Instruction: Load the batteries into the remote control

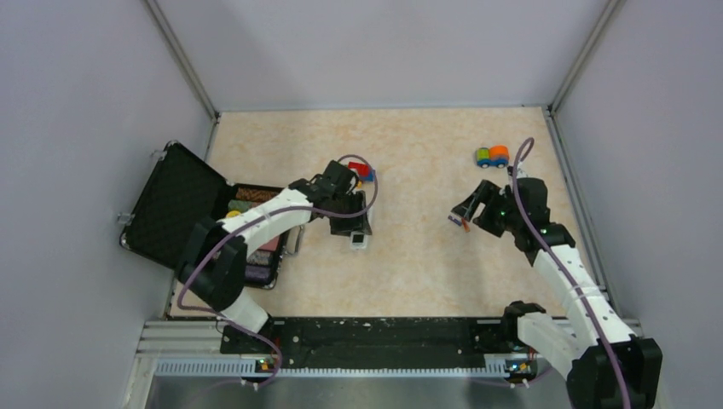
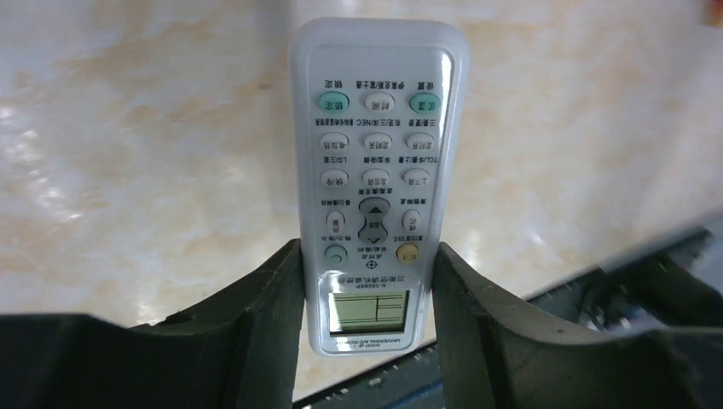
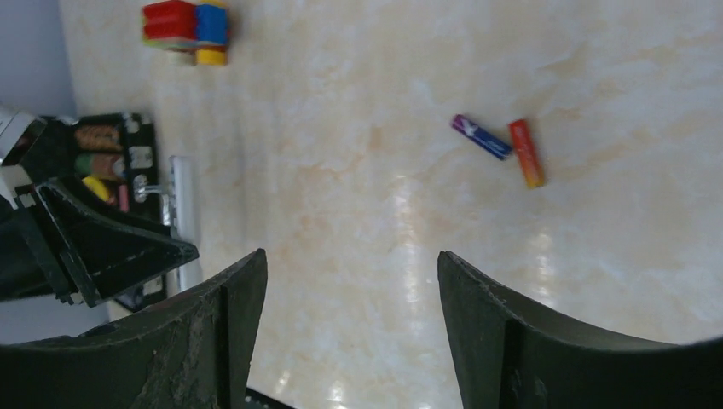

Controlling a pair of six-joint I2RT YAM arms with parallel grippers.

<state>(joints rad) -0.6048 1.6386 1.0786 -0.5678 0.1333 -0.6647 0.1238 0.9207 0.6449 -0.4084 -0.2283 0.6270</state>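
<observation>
Task status: batteries not yet loaded. In the left wrist view, the left gripper [image 2: 368, 256] is clamped on the screen end of the white remote control [image 2: 375, 170], at the centre of the frame. Its button face is turned toward the camera. The back, with its cover and battery bay, is hidden, so whether the cover is off cannot be told.

In the right wrist view, the right gripper [image 3: 349, 260] stands with its fingers apart and holds nothing. Both cells lie loose on the table [image 3: 358, 128] at the upper right of the frame. The blue-purple battery [image 3: 482, 137] and the red-orange battery [image 3: 526, 153] lie at an angle, their near ends close together. A toy brick car [image 3: 187, 25] sits at the upper left.

Judged remaining: exposing the bay, picking up each cell, seating both, and closing the cover.
</observation>
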